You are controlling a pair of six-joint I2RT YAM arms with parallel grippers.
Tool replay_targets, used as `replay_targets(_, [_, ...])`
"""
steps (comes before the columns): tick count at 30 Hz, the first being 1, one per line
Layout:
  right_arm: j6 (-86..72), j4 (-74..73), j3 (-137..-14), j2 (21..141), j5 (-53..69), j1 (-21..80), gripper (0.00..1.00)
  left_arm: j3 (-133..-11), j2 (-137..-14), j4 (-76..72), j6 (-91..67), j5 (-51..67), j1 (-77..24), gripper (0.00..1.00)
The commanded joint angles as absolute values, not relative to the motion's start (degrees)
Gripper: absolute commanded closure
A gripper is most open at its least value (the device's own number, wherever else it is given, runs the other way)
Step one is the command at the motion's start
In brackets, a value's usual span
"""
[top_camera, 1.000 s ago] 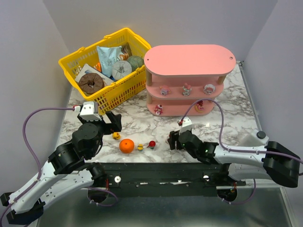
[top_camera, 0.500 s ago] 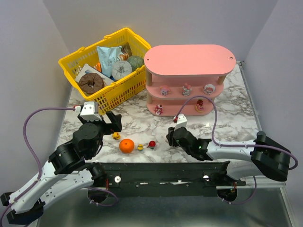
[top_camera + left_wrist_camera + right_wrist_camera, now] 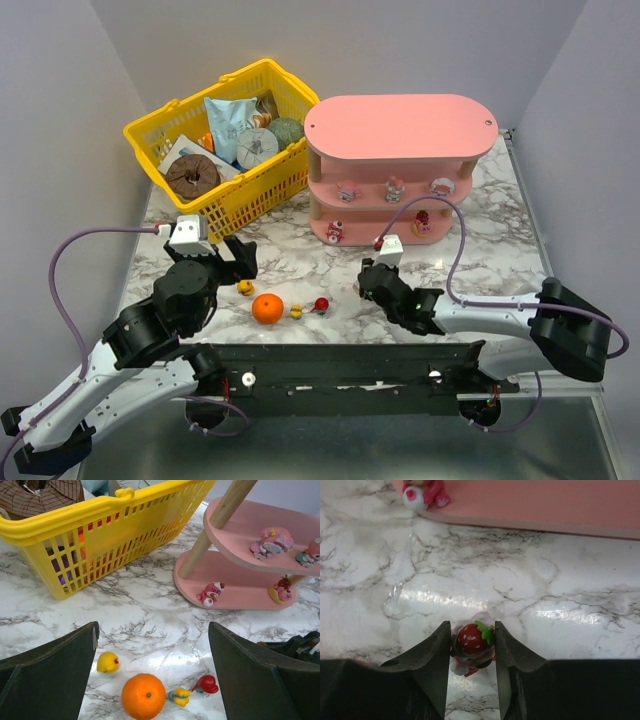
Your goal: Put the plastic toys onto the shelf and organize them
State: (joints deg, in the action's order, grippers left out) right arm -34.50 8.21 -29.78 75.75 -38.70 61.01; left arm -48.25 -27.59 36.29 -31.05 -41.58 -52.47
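Over the last second your right claw [image 3: 470,632] has edged toward the shelf [image 3: 400,125] and drawn its fingers in from a wider gap. It now has a narrow pinch on the strawberry toy [image 3: 472,641], both pads touching its sides. I read that as the pick made and this toy ready to carry up to a board. Whether it has left the table [image 3: 500,200] yet, you cannot tell from here. It sits low, near the front of the shelf's bottom board. Your left claw [image 3: 152,630] hangs spread as wide as it goes, holding nothing. Below it lie a yellow toy [image 3: 108,662], the orange ball [image 3: 143,696] and a red toy [image 3: 206,684], all still to be shelved except the ball.
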Motion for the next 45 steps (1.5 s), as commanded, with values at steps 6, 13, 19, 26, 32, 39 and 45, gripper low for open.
replay_targets(6, [-38.49,3.26,-41.74,82.00,-53.87,59.42,0.85,-47.64,-26.98,36.74,-30.67,-42.63,-52.21,0.01])
replay_targets(13, [-40.78,2.55,-44.82,86.22,-56.77,56.16,0.85,-47.72,-27.16,36.74,-30.59,-42.63,-52.12,0.01])
replay_targets(19, [-42.27,2.81,-44.74,87.80,-57.92,52.39,0.85,-47.72,-27.68,36.65,-30.50,-42.63,-52.21,0.01])
replay_targets(26, [-41.49,5.09,-44.74,89.47,-58.80,49.84,0.85,-47.90,-28.21,36.74,-30.41,-42.63,-52.21,0.01])
replay_targets(32, [-38.33,10.00,-44.13,89.83,-58.71,48.34,0.85,-47.81,-28.39,36.74,-30.41,-42.80,-52.21,0.01])
replay_targets(39, [-36.12,15.73,-42.98,90.18,-58.45,47.46,0.85,-47.99,-28.91,36.83,-30.23,-43.15,-52.12,0.01])
replay_targets(45, [-35.77,17.93,-43.77,92.90,-59.94,47.20,0.85,-47.99,-29.35,37.00,-30.06,-43.33,-52.21,0.01])
